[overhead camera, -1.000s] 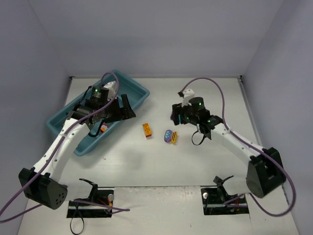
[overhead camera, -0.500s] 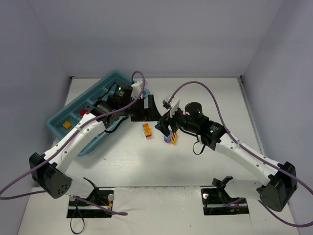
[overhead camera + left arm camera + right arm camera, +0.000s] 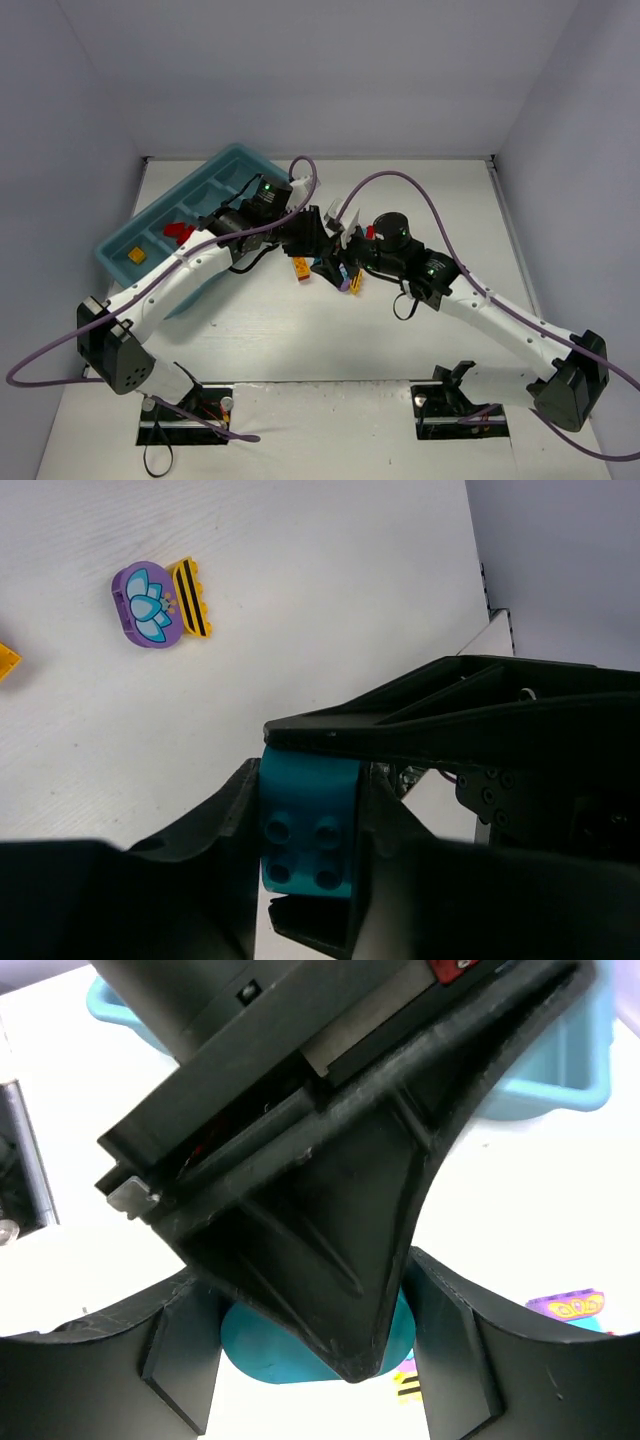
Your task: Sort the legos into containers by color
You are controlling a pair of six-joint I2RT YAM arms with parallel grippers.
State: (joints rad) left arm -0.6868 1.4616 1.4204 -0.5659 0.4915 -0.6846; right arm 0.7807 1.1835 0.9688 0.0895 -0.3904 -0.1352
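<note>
Field notes, mid-tabletop (image 3: pixel 420 330): both arms meet on one teal brick (image 3: pixel 303 840). The left pincer (image 3: pixel 310 805) is clamped narrow on two of its sides, and the right pincer (image 3: pixel 315 1360), about half wide, grips the same brick crosswise. Near them on the tabletop a purple brick (image 3: pixel 148 605) lies right against a yellow striped brick (image 3: pixel 190 598), with an orange brick (image 3: pixel 300 267) close by. At far left the tray (image 3: pixel 200 168) holds a red brick (image 3: pixel 180 232) and a yellow brick (image 3: pixel 135 256) in neighbouring compartments.
</note>
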